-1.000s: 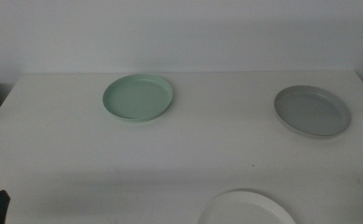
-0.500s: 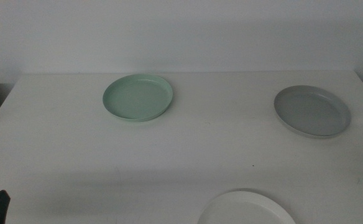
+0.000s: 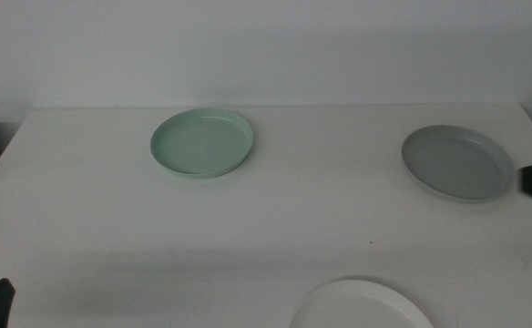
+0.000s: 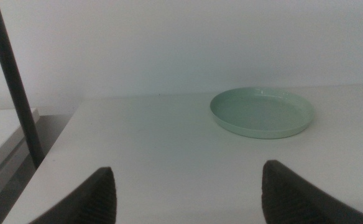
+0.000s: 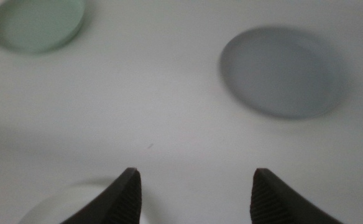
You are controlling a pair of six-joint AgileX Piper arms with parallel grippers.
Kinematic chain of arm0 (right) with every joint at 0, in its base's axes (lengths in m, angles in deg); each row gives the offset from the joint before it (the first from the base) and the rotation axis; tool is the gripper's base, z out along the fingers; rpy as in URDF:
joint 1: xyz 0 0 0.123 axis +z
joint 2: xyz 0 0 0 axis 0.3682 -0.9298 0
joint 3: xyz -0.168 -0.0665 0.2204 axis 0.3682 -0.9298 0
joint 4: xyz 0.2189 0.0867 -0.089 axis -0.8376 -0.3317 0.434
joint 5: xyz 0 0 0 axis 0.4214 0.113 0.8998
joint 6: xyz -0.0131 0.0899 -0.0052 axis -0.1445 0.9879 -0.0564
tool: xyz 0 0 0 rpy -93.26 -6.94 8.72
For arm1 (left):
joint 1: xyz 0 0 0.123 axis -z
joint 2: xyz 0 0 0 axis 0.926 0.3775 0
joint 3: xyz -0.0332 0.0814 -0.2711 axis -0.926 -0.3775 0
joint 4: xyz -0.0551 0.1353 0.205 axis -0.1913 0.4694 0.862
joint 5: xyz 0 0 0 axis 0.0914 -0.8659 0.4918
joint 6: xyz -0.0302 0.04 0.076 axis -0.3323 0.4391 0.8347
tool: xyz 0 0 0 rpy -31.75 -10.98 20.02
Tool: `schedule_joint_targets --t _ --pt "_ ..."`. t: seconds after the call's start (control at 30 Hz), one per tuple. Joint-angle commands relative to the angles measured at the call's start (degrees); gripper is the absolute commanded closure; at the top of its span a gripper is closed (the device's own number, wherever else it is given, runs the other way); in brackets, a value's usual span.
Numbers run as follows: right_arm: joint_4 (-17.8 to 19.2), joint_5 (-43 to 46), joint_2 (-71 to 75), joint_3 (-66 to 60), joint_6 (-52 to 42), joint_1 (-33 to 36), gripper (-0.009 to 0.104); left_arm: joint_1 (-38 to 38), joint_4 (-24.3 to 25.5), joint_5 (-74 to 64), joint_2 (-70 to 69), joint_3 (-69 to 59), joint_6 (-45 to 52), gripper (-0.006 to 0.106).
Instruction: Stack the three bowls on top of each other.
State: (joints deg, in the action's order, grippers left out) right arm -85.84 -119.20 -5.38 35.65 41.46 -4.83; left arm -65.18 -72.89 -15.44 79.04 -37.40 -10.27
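Your right gripper (image 5: 194, 190) hangs above the table (image 3: 321, 210) with its jaws spread apart and nothing between them. The white bowl (image 5: 76, 202) lies just under and beside one jaw, the grey bowl (image 5: 283, 70) sits farther ahead, and the green bowl (image 5: 36, 23) lies farthest off, well apart from the grey one. Your left gripper (image 4: 188, 196) waits low at the table's near corner, jaws wide apart, the green bowl ahead of it.

No writing, label, brand, number or sign could be read anywhere in these views; every visible surface was plain and carried no markings
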Motion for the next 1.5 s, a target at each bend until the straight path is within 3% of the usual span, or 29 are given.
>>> schedule_joint_targets --t 0.0,0.33,0.53,0.93,1.17,1.27,1.37,1.47 --pt "0.71 1.00 -3.41 3.55 2.17 3.05 0.050 0.24 -0.20 4.63 -0.75 0.26 -0.41 0.023" --pt "-1.29 -1.33 -16.75 3.52 9.51 11.49 0.050 0.24 -0.20 4.63 -0.75 0.26 -0.41 0.023" --pt "-2.00 -2.48 -22.47 -0.01 11.80 11.69 0.050 0.24 -0.20 4.63 -0.75 0.26 -0.41 0.023" --pt "-5.17 5.04 -31.51 -8.55 14.24 11.69 0.051 0.24 -0.20 4.63 -0.75 0.26 -0.41 0.023" --pt "-5.35 8.29 -37.94 -8.50 14.24 11.69 0.065 0.24 -0.20 4.63 -0.75 0.26 -0.41 0.023" --pt "-5.49 9.10 -39.44 -8.50 13.50 11.69 0.075 0.24 -0.20 4.63 -0.75 0.26 -0.41 0.023" --pt "-6.18 8.32 -39.41 -8.42 11.93 11.69 0.093 0.24 -0.20 4.63 -0.75 0.26 -0.41 0.023" --pt "-7.55 6.09 -36.96 -7.34 11.78 11.69 0.096 0.24 -0.20 4.63 -0.75 0.26 -0.41 0.023"
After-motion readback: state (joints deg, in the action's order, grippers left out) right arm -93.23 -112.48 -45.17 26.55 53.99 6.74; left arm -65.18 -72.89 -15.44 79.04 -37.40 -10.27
